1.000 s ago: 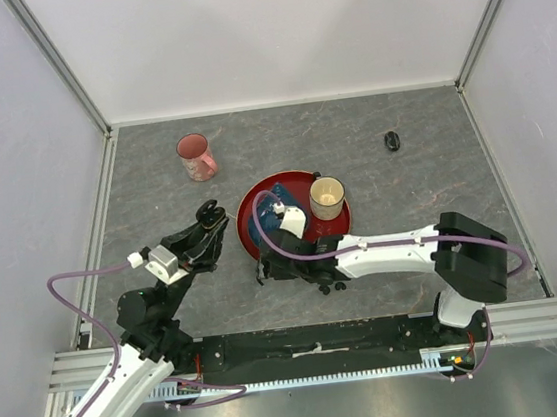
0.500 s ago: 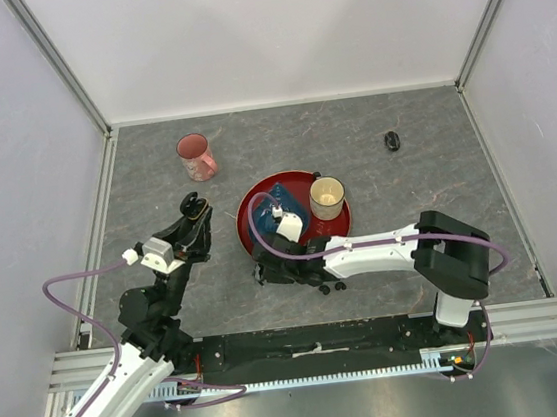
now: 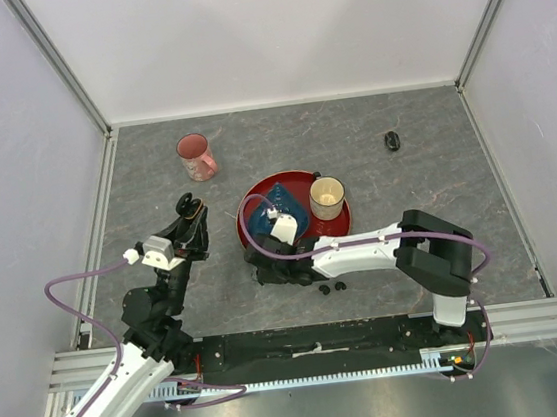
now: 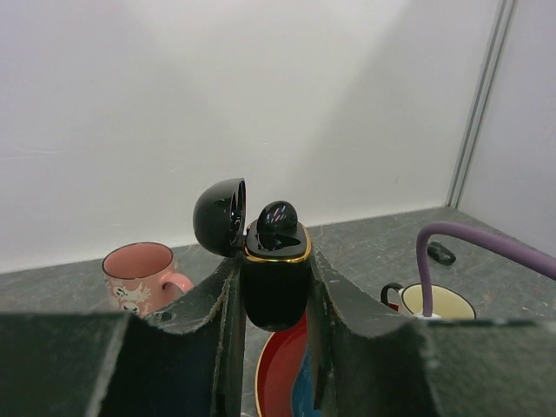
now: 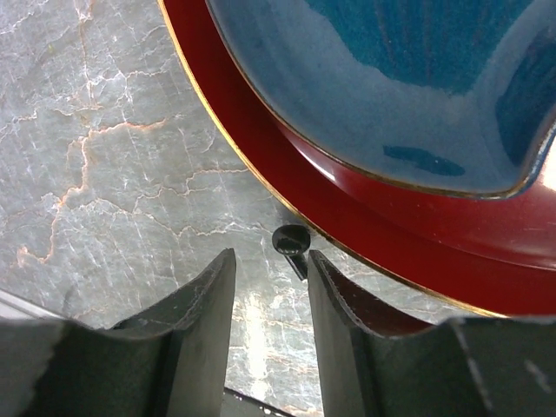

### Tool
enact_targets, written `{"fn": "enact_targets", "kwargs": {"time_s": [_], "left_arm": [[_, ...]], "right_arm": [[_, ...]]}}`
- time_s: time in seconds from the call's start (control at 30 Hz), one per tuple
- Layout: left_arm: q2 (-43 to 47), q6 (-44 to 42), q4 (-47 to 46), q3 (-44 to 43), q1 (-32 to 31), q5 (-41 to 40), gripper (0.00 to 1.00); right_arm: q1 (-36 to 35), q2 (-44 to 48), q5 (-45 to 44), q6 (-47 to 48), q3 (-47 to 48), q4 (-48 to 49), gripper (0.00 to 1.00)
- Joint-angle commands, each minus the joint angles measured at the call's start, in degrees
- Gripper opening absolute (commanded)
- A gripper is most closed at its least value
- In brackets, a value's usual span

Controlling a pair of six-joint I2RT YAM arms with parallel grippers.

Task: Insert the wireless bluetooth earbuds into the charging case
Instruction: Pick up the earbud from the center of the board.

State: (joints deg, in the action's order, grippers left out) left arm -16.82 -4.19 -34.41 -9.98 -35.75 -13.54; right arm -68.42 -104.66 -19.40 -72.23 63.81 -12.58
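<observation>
The loose earbud (image 5: pixel 291 239) lies on the grey worktop (image 5: pixel 113 148), touching or just beside the rim of the red plate (image 5: pixel 382 221). It sits just beyond the tips of the right pincer (image 5: pixel 269 261), whose jaws stand partly apart with nothing between them. It looks tiny, light, hard and glossy, so likely to skid or flick away. Its rounded head seems the place to pinch, though the plate rim crowds one side. The left pincer (image 4: pixel 274 265) is clamped on the charging case (image 4: pixel 274 291), lid open, with a seated earbud (image 4: pixel 278 221) inside. The case's free socket is hidden, and from above the right wrist covers the loose earbud.
</observation>
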Motion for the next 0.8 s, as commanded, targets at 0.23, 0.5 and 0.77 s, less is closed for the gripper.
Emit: {"fn": "enact_targets", "kwargs": {"time_s": [0.23, 0.5, 0.77], "left_arm": [[0.47, -2.14, -3.29, 0.31, 0.06, -3.33, 0.02], [0.56, -1.88, -3.29, 0.49, 0.06, -3.60, 0.02], [0.91, -1.53, -3.03, 0.49, 0.06, -3.77, 0.02]], "right_arm": [[-1.54, -4.58, -5.12, 0.86, 6.76, -5.87, 0.41], [-2.42, -6.69, -7.49, 1.39, 9.22, -8.34, 0.40], [-2.94, -8.10, -9.60, 2.18, 9.93, -10.01, 0.38]]}}
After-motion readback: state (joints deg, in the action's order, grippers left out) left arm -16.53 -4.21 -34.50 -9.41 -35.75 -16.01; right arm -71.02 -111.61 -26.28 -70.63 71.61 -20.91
